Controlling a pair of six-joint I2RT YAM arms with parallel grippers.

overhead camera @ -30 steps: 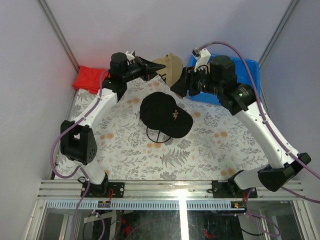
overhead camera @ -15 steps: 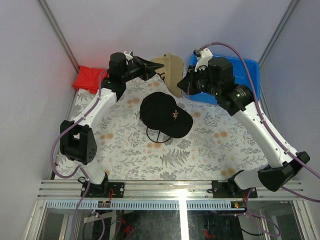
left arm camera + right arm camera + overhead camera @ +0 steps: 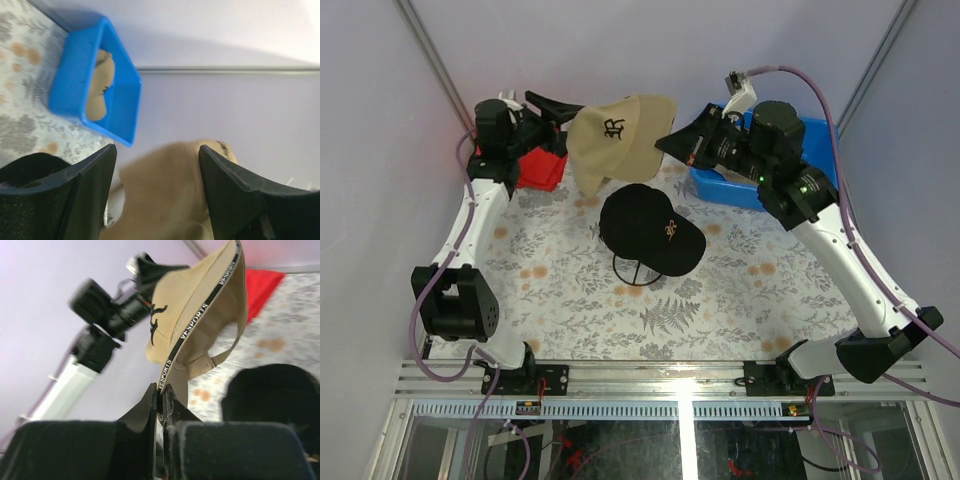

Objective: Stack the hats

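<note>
Tan cap point(image 3: 615, 140): hung by rim from right gripper point(image 3: 161, 395), pinched tight; left gripper point(image 3: 157, 165) spread wide, empty. Risk judged: thin one-edge pinch slipping, dropping short of black cap point(image 3: 650, 228).

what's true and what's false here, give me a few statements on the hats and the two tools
1. The right tool is shut on the rim of the tan cap. True.
2. The left tool is clamped on that cap. False: its jaws stand open.
3. The black cap lies in the blue bin. False: it sits on the patterned table, outside the bin.
4. A second tan cap lies inside the blue bin. True.
5. The red cloth lies beside the blue bin. False: it is at the far left corner, by the left arm.
</note>
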